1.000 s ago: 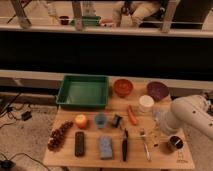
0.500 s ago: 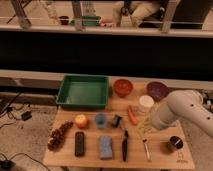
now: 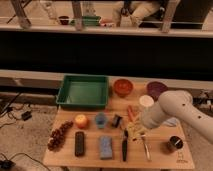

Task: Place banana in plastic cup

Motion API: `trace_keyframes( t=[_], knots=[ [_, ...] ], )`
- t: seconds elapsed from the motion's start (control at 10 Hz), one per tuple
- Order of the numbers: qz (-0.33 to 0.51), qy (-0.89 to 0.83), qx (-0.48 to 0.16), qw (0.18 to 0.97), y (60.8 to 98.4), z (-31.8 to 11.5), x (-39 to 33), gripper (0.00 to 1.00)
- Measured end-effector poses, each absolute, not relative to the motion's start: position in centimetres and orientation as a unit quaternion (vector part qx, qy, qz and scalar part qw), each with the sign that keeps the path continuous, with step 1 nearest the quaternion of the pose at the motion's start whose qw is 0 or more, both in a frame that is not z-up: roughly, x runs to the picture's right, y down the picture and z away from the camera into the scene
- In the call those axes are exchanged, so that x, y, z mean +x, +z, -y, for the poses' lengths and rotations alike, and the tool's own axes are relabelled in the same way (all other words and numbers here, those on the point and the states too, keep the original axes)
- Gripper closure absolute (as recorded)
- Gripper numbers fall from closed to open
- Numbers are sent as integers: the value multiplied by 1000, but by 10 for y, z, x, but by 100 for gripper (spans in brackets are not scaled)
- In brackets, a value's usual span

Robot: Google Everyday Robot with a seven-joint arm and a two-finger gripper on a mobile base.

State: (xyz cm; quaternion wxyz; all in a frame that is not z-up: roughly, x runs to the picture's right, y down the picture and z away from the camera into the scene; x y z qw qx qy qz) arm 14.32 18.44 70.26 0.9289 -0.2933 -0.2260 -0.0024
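Fingers of the gripper (image 3: 135,131) are clenched shut, low over the table (image 3: 90,156) just right of its centre. Whether they pinch anything I cannot tell, because the wrist hides the tips.

Camera view, the only 1: over the last second the white arm (image 3: 170,107) swings in from the table's 3 o'clock edge toward 9 o'clock. The gripper ends over the table near the carrot and fork. The fingers stay closed through the whole sweep. This reads as the approach or grasp stage. The fruit is not yet on its way to the plastic cup (image 3: 101,119), which sits empty and upright at about 9 o'clock from the gripper, near but apart. A small dark object (image 3: 117,121) stands between them. If the fingers have closed on air, they need to reopen before any lift.

The banana shows only as a pale yellow patch under and just past the gripper at its 7 o'clock. It is mostly covered, so its curve and full length are hidden. The orange-red carrot piece (image 3: 131,112) lies at 12 o'clock from it and the fork (image 3: 145,148) at 5 o'clock. From the visible patch it looks longer than the cup is wide, so it likely has to go in end-first.
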Motion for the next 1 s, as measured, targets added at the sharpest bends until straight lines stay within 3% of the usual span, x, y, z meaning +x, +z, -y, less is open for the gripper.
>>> trace_keyframes(
  t=[1.0],
  knots=[
    [235,-15,-290,927,705,-177,126,100]
  ],
)
